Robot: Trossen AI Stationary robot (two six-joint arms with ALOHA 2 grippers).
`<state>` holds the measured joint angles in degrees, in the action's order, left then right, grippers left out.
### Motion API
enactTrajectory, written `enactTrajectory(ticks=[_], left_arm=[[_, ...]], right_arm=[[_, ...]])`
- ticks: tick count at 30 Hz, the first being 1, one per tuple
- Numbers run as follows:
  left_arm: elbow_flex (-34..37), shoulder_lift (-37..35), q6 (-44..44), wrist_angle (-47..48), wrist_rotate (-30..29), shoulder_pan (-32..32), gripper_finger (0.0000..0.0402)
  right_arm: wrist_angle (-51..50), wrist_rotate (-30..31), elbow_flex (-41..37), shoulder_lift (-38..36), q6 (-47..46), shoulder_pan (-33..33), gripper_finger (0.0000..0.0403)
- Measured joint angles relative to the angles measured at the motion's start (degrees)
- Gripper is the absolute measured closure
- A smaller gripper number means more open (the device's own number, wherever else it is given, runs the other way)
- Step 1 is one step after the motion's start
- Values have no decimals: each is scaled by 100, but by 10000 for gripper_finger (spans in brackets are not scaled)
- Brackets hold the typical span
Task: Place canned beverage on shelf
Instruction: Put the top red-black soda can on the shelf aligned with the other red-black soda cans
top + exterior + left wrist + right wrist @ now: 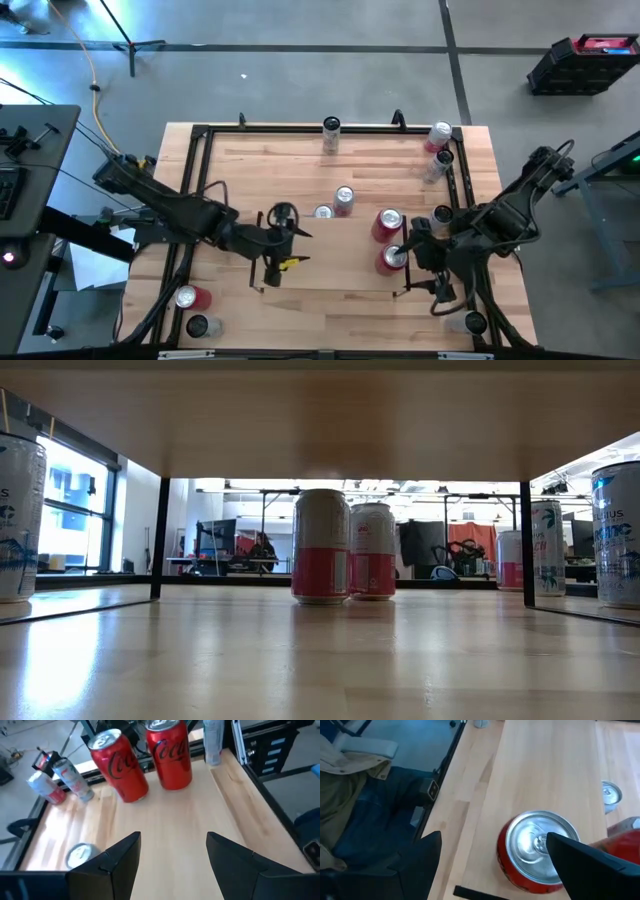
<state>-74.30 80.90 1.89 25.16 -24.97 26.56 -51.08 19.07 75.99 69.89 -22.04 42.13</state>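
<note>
Two red cola cans stand upright on the light-wood shelf [330,262]: a far one [388,222] and a near one [392,258]. My right gripper [494,837] hangs open over the near can [535,851]. The can stands between the fingers, close to one of them and well apart from the other [422,862]. My left gripper [172,851], left of the cans in the high view [300,240], is open and holds nothing. It points toward both red cans [145,760]. Neither gripper shows in the low view. My right gripper has one finger [580,862] in front of the near can's top rim [546,870], coming slanting down from above. I cannot tell whether that finger touches the can. The other finger stands apart from it. The can stands upright on the wood.
Two pink-and-white cans [343,198] [320,545] stand mid-table. More cans stand at the far rail [331,130], the far right corner [438,137], the near left [188,297] and the near right [470,322]. Black rails [195,200] edge the tabletop.
</note>
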Motion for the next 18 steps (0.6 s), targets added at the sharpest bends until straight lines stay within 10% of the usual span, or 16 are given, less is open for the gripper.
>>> enactTrajectory(ticks=[18], left_arm=[[0,-596,1120,518,99,-1103,186]], right_arm=[[45,-22,12,61,-729,-168,59]])
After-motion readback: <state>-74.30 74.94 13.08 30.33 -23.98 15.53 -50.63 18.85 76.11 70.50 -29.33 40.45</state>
